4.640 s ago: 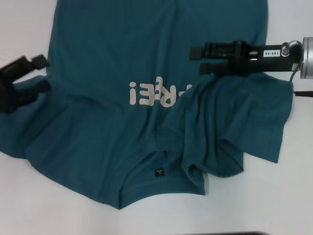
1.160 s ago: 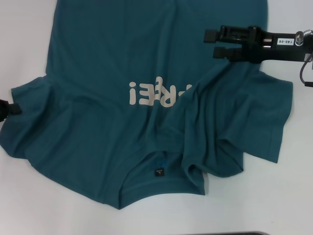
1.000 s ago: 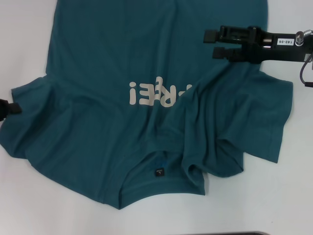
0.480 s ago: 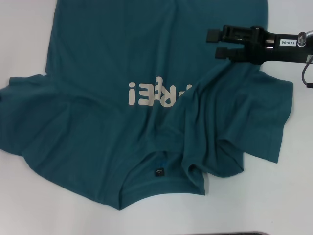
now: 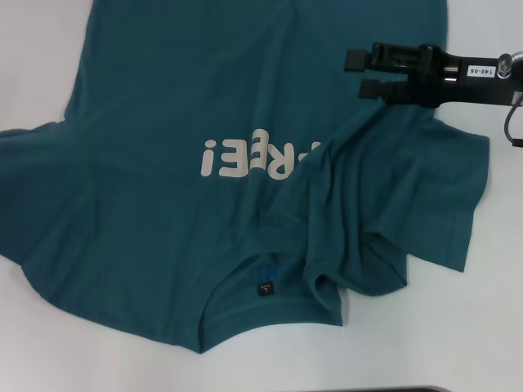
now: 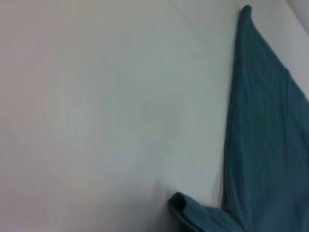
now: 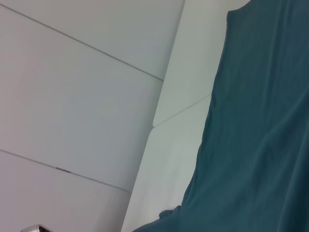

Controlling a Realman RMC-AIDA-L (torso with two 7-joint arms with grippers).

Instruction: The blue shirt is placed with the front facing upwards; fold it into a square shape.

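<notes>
The blue shirt (image 5: 245,122) lies front up on the white table (image 5: 490,327), its pale letters (image 5: 253,159) upside down to me and the black neck label (image 5: 265,287) near the front edge. Its right sleeve (image 5: 400,212) is folded inward over the chest in wrinkles. Its left sleeve (image 5: 24,143) stretches flat out to the left edge of the head view. My right gripper (image 5: 359,73) hovers open and empty over the shirt's right side. My left gripper is out of view. The shirt also shows in the left wrist view (image 6: 265,145) and the right wrist view (image 7: 256,145).
Bare white table (image 5: 33,49) lies at the left and along the front (image 5: 122,367). A dark edge (image 5: 392,389) runs along the bottom of the head view. The right arm's cable (image 5: 513,122) hangs at the far right.
My left gripper has withdrawn off the left edge. The left sleeve has spread out leftward and the chest letters have shifted left. The right gripper has drawn back a little to the right.
</notes>
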